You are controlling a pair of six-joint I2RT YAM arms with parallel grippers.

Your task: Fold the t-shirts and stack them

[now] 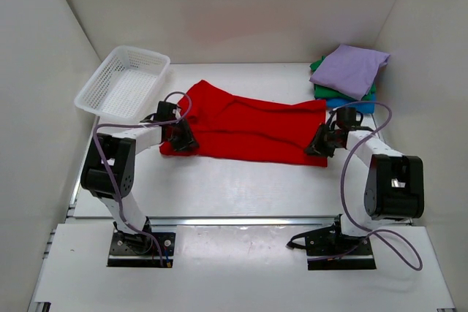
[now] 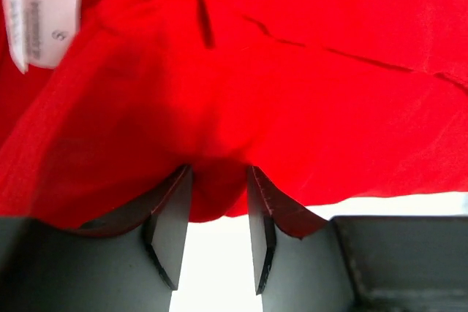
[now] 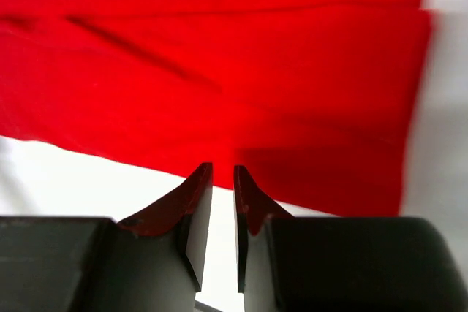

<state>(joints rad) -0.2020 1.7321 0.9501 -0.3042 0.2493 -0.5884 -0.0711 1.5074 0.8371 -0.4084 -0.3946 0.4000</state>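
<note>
White table [image 1: 241, 184], white walls [image 1: 241, 12] on three sides. White mesh basket [image 1: 139, 50] at far left, tipped against the wall. Red shirt [image 1: 248, 126] lies mid-table, flattened, long axis left to right, right end a bit nearer the arms. Its size label [image 2: 36, 23] shows at the left end. Left gripper [image 1: 183, 137] is at the near left corner, fingers [image 2: 172, 210] part open around a bulge of red cloth. Right gripper [image 1: 322, 142] is at the near right corner, fingers [image 3: 197, 202] almost together on the hem. Folded stack at far right: lavender shirt [image 1: 351, 67] on top, then green shirt [image 1: 319, 91], blue shirt [image 1: 336, 102] lowest.
</note>
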